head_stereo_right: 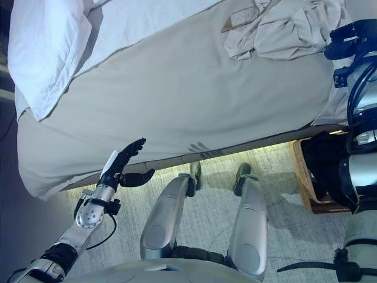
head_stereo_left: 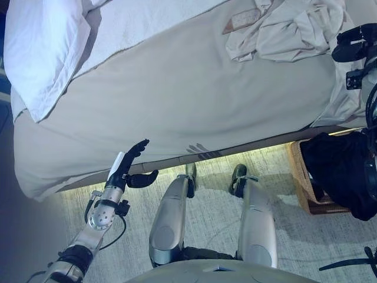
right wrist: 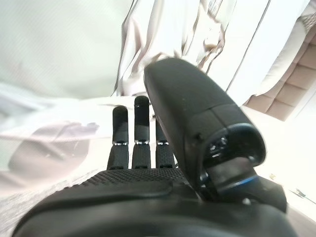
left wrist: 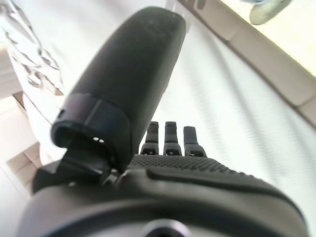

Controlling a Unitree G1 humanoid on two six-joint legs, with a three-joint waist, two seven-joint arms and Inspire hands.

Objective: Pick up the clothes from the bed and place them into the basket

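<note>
A crumpled cream garment [head_stereo_left: 288,29] lies on the bed [head_stereo_left: 194,100] at its far right. My right hand [head_stereo_left: 352,44] hovers at that garment's right edge; in the right wrist view its fingers [right wrist: 136,138] stretch out straight toward the pale folds [right wrist: 163,34], holding nothing. A wicker basket [head_stereo_left: 301,177] stands on the floor by the bed's right corner, with dark clothing [head_stereo_left: 336,168] in it. My left hand [head_stereo_left: 131,164] is open and empty at the bed's front edge, lower left, its fingers [left wrist: 170,138] held in the air clear of the bed's side.
A white pillow [head_stereo_left: 41,53] rests at the bed's left end on a white sheet [head_stereo_left: 153,20]. Pale carpet [head_stereo_left: 212,177] runs between the bed and the basket.
</note>
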